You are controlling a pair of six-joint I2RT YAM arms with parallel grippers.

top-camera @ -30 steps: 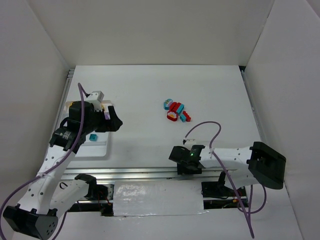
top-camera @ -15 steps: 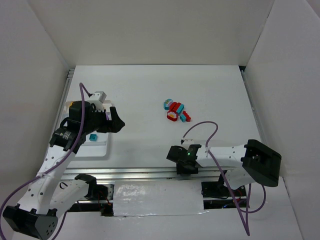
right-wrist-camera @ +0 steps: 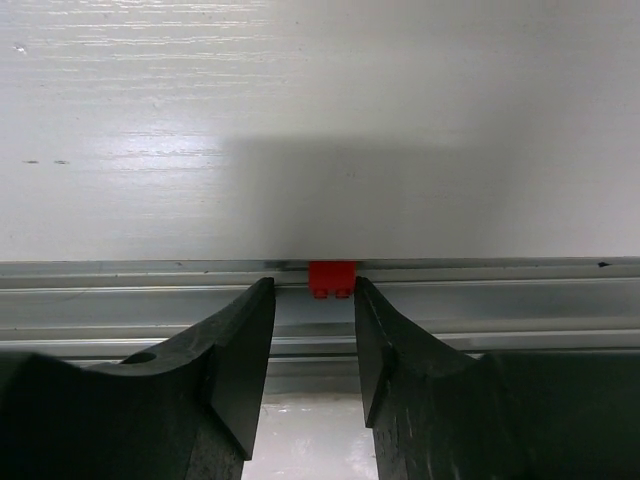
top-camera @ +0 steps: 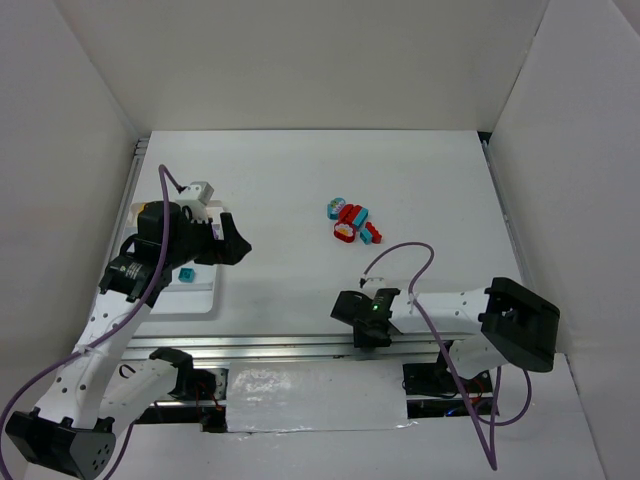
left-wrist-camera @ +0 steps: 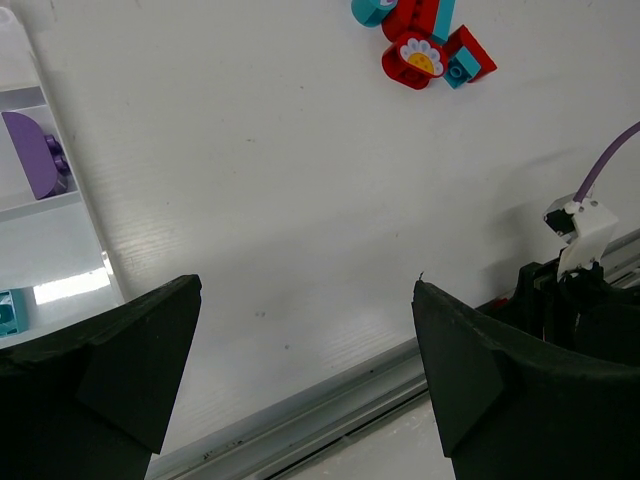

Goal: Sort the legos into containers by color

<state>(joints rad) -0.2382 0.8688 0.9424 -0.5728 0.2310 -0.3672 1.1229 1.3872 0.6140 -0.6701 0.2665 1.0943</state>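
A small red lego [right-wrist-camera: 332,278] lies on the metal rail at the table's near edge. My right gripper [right-wrist-camera: 311,285] straddles it, its jaws narrow but still open: the right finger is at the brick, the left one a gap away. From above, the right gripper [top-camera: 364,336] hides that brick. A heap of red and teal legos [top-camera: 350,222] [left-wrist-camera: 420,55] sits mid-table. The white tray of containers [top-camera: 190,300] [left-wrist-camera: 60,205] at left holds a purple lego [left-wrist-camera: 35,155] and a teal lego [top-camera: 186,273] [left-wrist-camera: 12,310]. My left gripper [top-camera: 232,245] [left-wrist-camera: 305,290] hovers wide open and empty beside the tray.
An aluminium rail [top-camera: 280,345] [right-wrist-camera: 480,300] runs along the near table edge. White walls close in the left, back and right. The right arm's purple cable [top-camera: 400,255] loops over the table near the heap. The right arm [left-wrist-camera: 580,290] shows in the left wrist view.
The right gripper's jaws have narrowed around the red lego and the right arm has shifted slightly left. The left arm has hardly moved.
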